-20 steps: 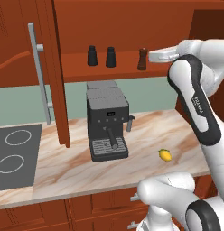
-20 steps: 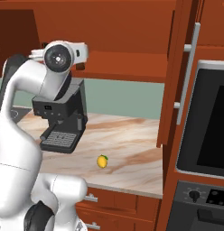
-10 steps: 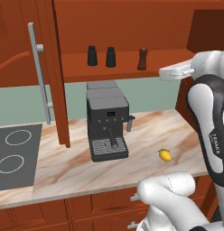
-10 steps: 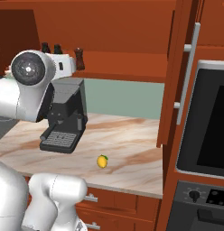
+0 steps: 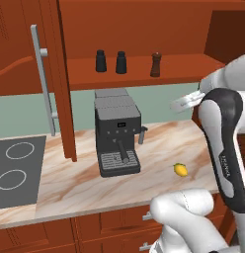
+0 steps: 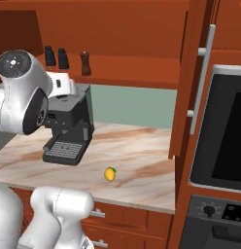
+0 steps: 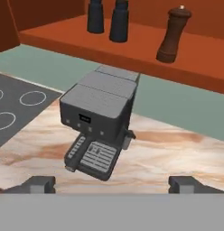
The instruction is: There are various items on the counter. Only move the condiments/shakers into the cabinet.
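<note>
Two black shakers [image 5: 100,61] [image 5: 121,63] and a brown mill [image 5: 155,64] stand upright in a row on the cabinet shelf [image 5: 186,69]. They also appear in the right base view as shakers [image 6: 49,56] [image 6: 62,58] and mill [image 6: 85,63], and at the top of the hand view as shakers [image 7: 95,17] [image 7: 119,21] and mill [image 7: 173,35]. My gripper [image 5: 176,104] hangs open and holds nothing, below the shelf and to the right of the mill. Its fingertips [image 7: 39,184] stand wide apart. A yellow lemon [image 5: 180,170] lies on the counter [image 5: 80,185].
A dark-grey coffee machine [image 5: 117,131] stands on the counter under the shelf. The black stovetop [image 5: 16,168] lies to its left. The open cabinet door [image 5: 60,74] with its grey bar handle juts out left of the machine. A wall oven [image 6: 224,136] is on the right.
The open gripper has pulled back and dropped from shelf height beside the mill to below the shelf. The shakers, mill and lemon stay where they were.
</note>
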